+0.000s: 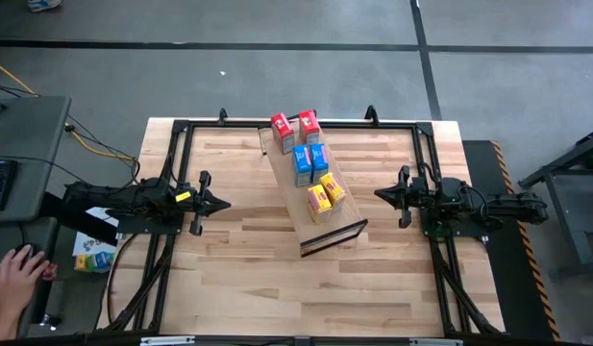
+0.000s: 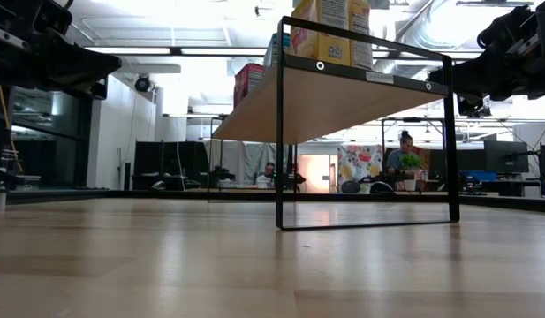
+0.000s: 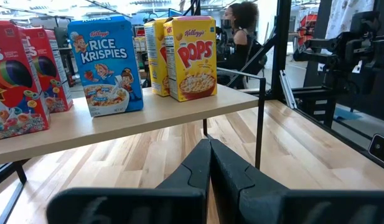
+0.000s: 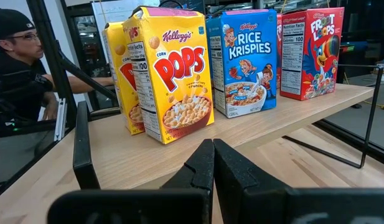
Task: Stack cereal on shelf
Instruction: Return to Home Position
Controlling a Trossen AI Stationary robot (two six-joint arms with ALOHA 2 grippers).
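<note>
On the counter (image 1: 238, 240), the shelf (image 1: 301, 210) runs diagonally between the arms. It carries all six cereal boxes: red pair (image 1: 294, 128), blue pair (image 1: 310, 161), yellow pair (image 1: 325, 197). The left gripper (image 1: 224, 203) and right gripper (image 1: 380, 194), fingers together and empty, flank it well apart. Homing likely means drawing outward, away from it.

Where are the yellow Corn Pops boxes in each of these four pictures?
High view: yellow boxes at centre.
Low view: yellow boxes at top, middle.
Left wrist view: yellow boxes upper middle.
Right wrist view: yellow boxes left of centre.
Shared landmark: the shelf under them.
</note>
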